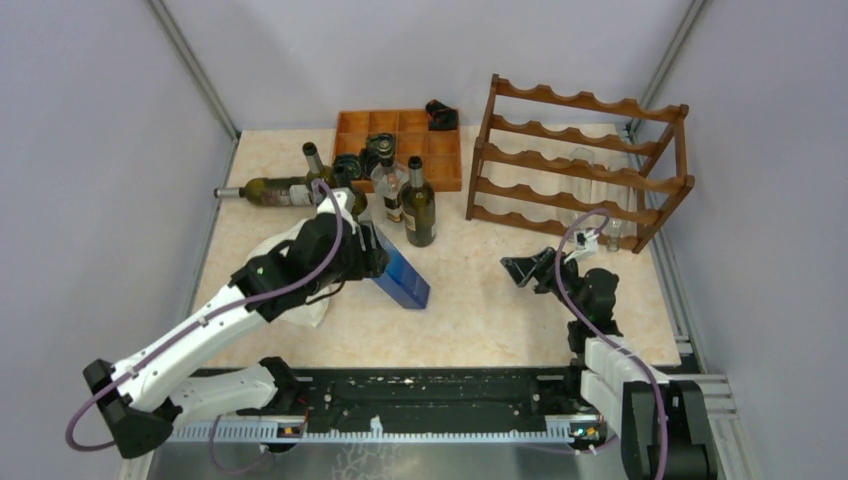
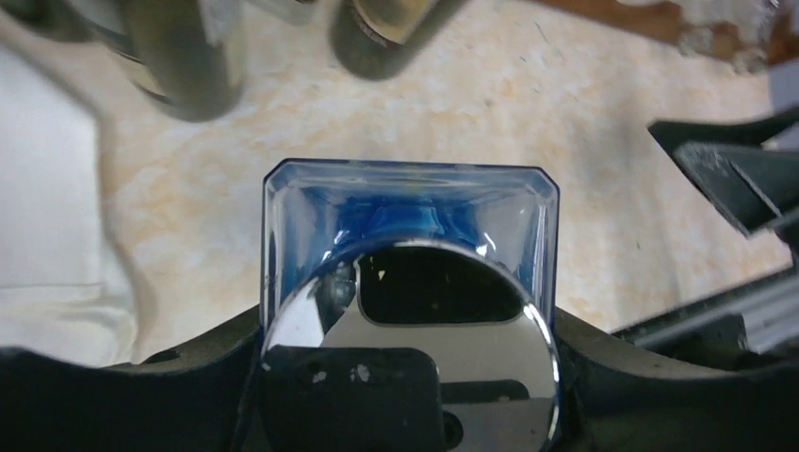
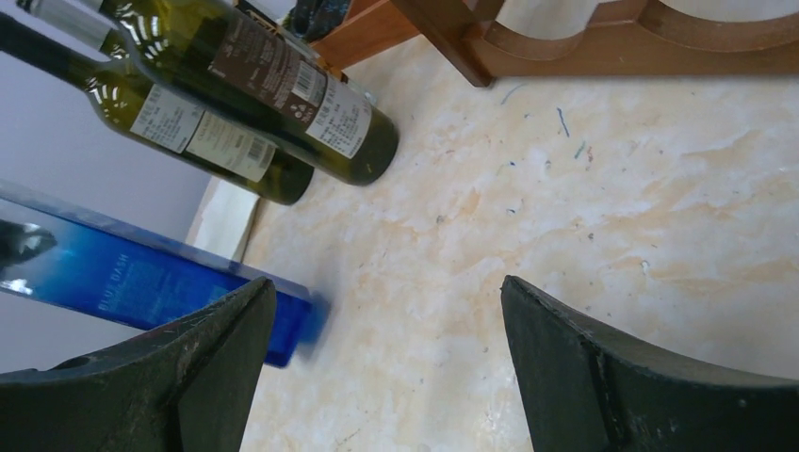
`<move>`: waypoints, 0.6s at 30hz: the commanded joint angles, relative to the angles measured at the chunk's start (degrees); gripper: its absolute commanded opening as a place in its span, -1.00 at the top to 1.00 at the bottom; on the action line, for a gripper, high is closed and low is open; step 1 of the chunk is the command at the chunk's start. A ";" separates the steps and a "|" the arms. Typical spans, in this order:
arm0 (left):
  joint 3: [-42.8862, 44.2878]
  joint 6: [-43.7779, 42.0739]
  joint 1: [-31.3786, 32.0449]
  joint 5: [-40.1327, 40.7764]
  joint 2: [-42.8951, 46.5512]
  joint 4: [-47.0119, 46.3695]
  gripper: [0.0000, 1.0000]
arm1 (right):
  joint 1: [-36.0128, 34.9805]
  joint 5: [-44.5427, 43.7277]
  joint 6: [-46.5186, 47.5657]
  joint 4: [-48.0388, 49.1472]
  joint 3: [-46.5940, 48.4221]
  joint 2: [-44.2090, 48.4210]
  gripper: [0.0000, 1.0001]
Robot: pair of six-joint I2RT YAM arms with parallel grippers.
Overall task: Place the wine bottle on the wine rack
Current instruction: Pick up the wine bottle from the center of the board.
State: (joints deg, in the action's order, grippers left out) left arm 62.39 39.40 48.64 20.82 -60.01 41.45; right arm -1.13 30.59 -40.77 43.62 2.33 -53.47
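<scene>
1. The left pincer [image 1: 368, 248] is clamping the blue bottle [image 1: 402, 280] near its silver cap [image 2: 320, 325]. We are taking this as the task's wine bottle. It is leaning, base low over the bench [image 1: 480, 310]; we cannot tell if it is touching.
2. The right pincer [image 1: 522, 270] is hanging open and empty between the blue bottle and the wine rack [image 1: 577, 166].
3. We are judging the pick-up done; the carry across and the laying in a cradle are not yet done.
4. Two green bottles [image 1: 419, 205] are standing just behind the left pincer.
5. The wine rack is standing far right, well apart from the blue bottle.
6. Something clear is showing behind its rails, and we are failing to identify it.
</scene>
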 commanded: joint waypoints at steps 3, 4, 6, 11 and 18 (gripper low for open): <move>-16.06 -6.47 -0.08 -14.48 10.52 -37.26 1.00 | -0.73 7.01 3.30 -1.71 2.50 5.36 -0.73; -18.38 -6.28 -0.06 -14.97 11.52 -41.96 1.00 | -1.05 8.14 3.11 -1.98 2.58 6.70 -0.73; -23.04 -4.63 -0.05 -15.21 13.28 -49.14 1.00 | -2.54 9.74 3.26 -2.54 2.85 9.90 -0.72; -32.97 1.89 0.02 -14.60 15.92 -61.77 1.00 | -9.84 10.37 10.13 -12.34 7.98 18.01 -0.72; -40.99 13.00 -0.05 -13.76 16.02 -69.93 1.00 | -24.28 2.34 21.42 -20.09 14.91 19.56 -0.76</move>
State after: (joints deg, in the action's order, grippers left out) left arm 22.79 43.90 48.60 7.66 -45.36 -11.55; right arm -18.70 38.06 -28.49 27.94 12.51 -34.11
